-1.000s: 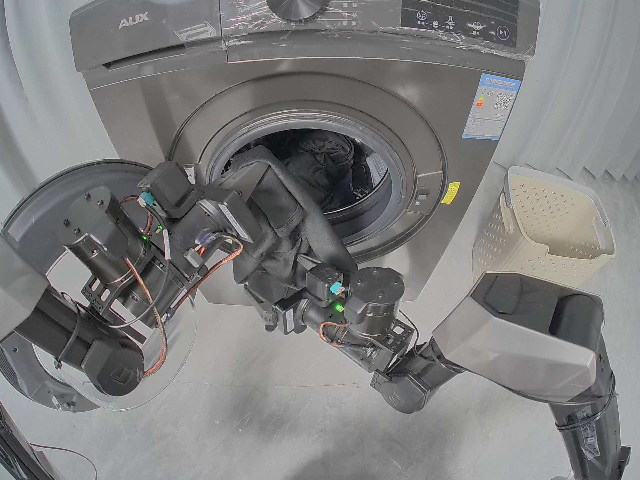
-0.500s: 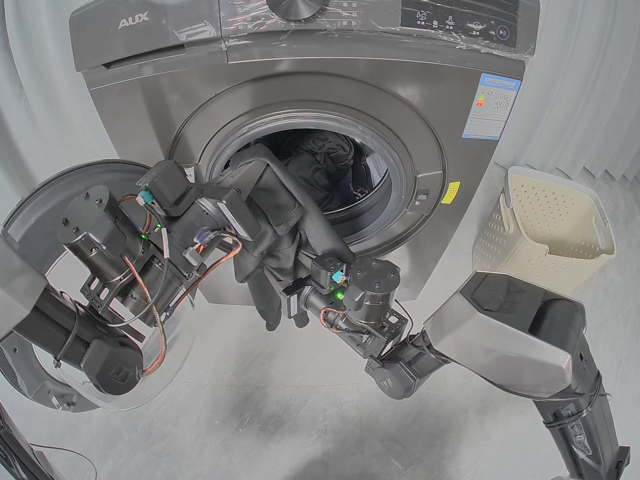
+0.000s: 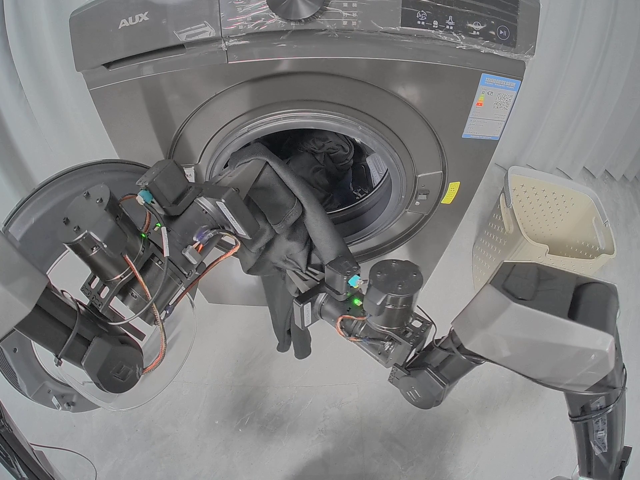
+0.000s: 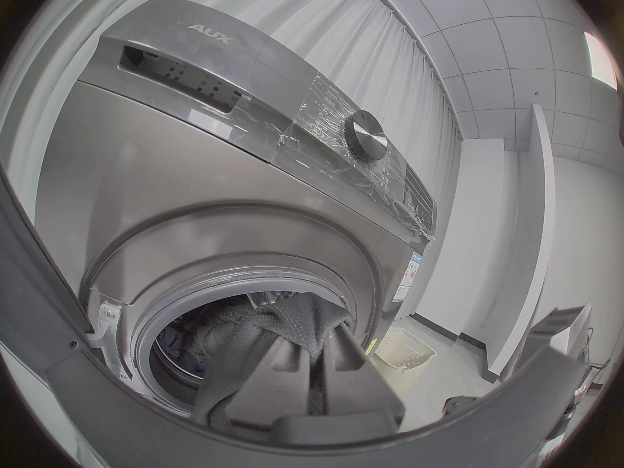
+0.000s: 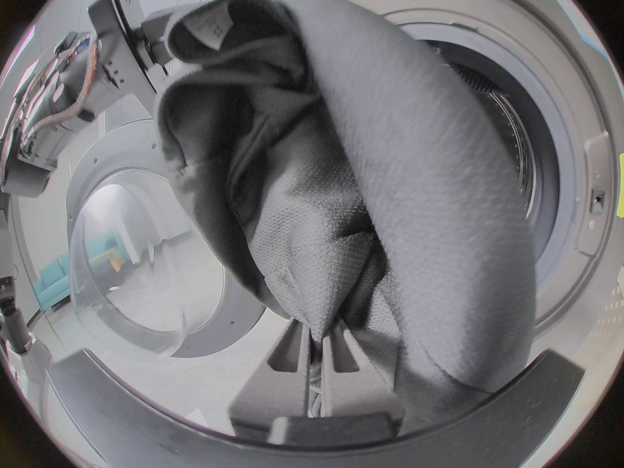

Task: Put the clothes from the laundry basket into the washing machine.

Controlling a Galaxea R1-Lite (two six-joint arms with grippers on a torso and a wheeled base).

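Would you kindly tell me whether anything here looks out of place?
Yes: the dark garment, pinched by the left gripper and the right gripper, is draped outside the opening of the washing machine, and a loose end dangles toward the floor.

Satin metal, crinkled film, matt cloth.
The washing machine (image 3: 373, 88) has a smooth, satin grey metallic skin, with wrinkled glossy clear film (image 3: 373, 1) over its panel. The dark garment (image 3: 293, 235) is matt cloth with a fine mesh weave. The laundry basket (image 3: 533, 235) is cream, perforated, matt plastic.
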